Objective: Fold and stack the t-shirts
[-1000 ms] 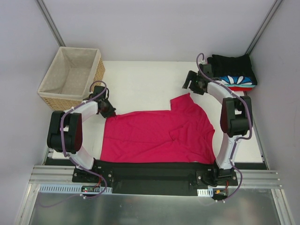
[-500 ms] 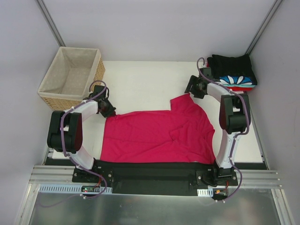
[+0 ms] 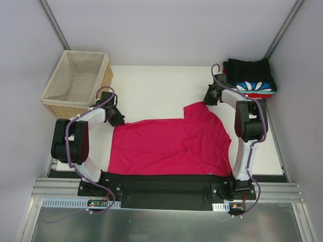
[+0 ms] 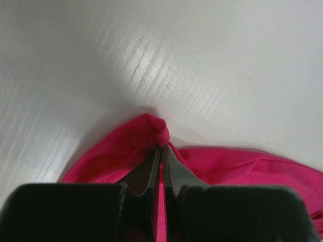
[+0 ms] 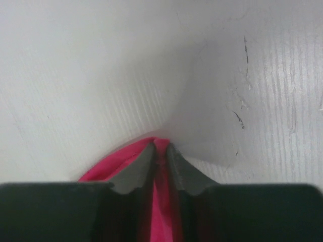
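A crimson-pink t-shirt [image 3: 171, 143] lies spread across the near half of the white table. My left gripper [image 3: 120, 122] is shut on its far-left corner; in the left wrist view the cloth [image 4: 146, 138] bunches at the closed fingertips. My right gripper [image 3: 206, 101] is shut on the shirt's far-right corner, and pink cloth [image 5: 160, 146] is pinched between its fingers in the right wrist view. A stack of folded t-shirts [image 3: 252, 78], black over blue-white patterned over red, sits at the far right corner.
A wicker basket [image 3: 60, 98] with beige lining stands at the far left, just beyond my left arm. Bare white table [image 3: 156, 85] stretches behind the pink shirt. Grey walls close in the sides and back.
My right gripper moved down toward the shirt's far-right corner and closed on the cloth. The left gripper kept its hold and did not move.
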### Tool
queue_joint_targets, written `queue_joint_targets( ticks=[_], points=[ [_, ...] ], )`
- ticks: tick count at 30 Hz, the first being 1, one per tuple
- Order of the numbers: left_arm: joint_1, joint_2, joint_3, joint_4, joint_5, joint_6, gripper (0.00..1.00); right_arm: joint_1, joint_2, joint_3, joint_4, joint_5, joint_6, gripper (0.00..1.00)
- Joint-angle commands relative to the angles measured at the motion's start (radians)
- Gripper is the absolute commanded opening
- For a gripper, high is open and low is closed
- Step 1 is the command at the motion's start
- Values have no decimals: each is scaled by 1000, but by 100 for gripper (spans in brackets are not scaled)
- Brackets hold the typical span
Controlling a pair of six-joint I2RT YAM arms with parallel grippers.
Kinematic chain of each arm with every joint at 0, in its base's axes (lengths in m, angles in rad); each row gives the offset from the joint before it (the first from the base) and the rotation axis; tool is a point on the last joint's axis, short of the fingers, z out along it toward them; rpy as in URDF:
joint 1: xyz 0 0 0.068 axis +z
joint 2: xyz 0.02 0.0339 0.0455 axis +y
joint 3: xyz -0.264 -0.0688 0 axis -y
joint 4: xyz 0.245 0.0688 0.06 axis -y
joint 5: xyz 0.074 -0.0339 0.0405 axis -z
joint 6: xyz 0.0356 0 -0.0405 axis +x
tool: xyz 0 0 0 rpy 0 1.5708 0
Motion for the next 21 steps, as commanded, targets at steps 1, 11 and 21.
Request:
queue_joint_targets(
  ticks=[1,11,21],
  points=[
    [-7,-1,13,-55,7,-22,0,-4,4,40,-17,18,6,9],
    [4,-26,45,-58,28,-5,0,-4,-184,-7,49,53,-52,1],
    [-22,23,101,-56,99,-34,0,-7,-358,-35,-19,133,-107,1]
  ],
)
